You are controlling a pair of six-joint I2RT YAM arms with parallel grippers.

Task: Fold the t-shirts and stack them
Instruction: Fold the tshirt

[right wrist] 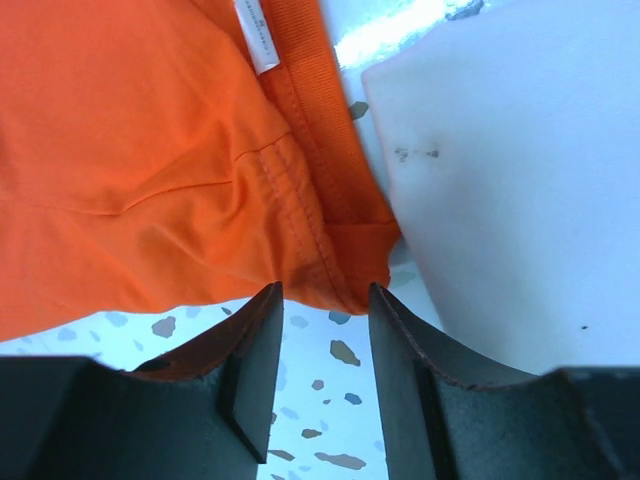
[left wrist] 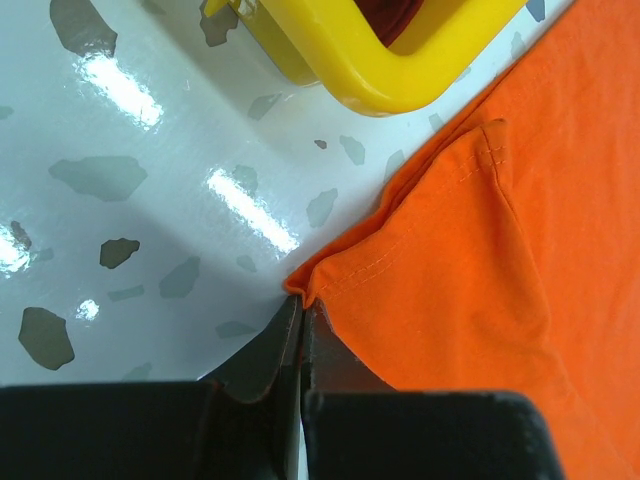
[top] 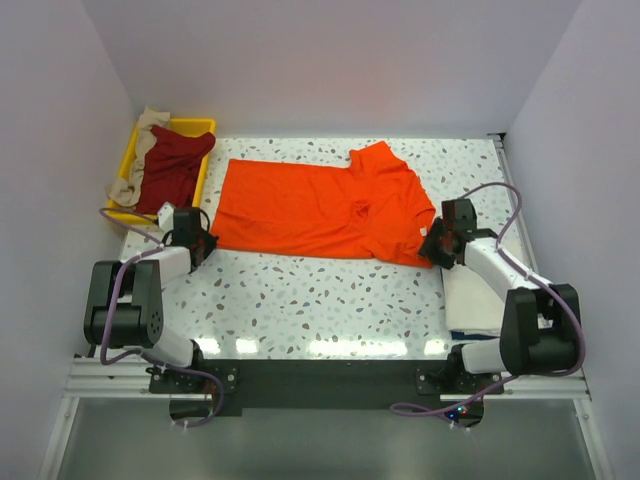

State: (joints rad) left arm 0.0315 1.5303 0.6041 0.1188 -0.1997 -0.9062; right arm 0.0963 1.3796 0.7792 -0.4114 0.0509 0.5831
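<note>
The bright orange t-shirt lies spread flat across the middle of the table. My left gripper is at its near left corner, and in the left wrist view the gripper is shut, pinching that corner of the orange t-shirt. My right gripper is at the shirt's near right corner. In the right wrist view this gripper is open, and the hem of the orange t-shirt hangs just at its fingertips. A small white tag shows near the collar.
A yellow tray at the back left holds a dark red t-shirt and a beige t-shirt; the tray's corner is close to my left gripper. A folded cream-white t-shirt lies under my right arm, its cloth beside the right finger.
</note>
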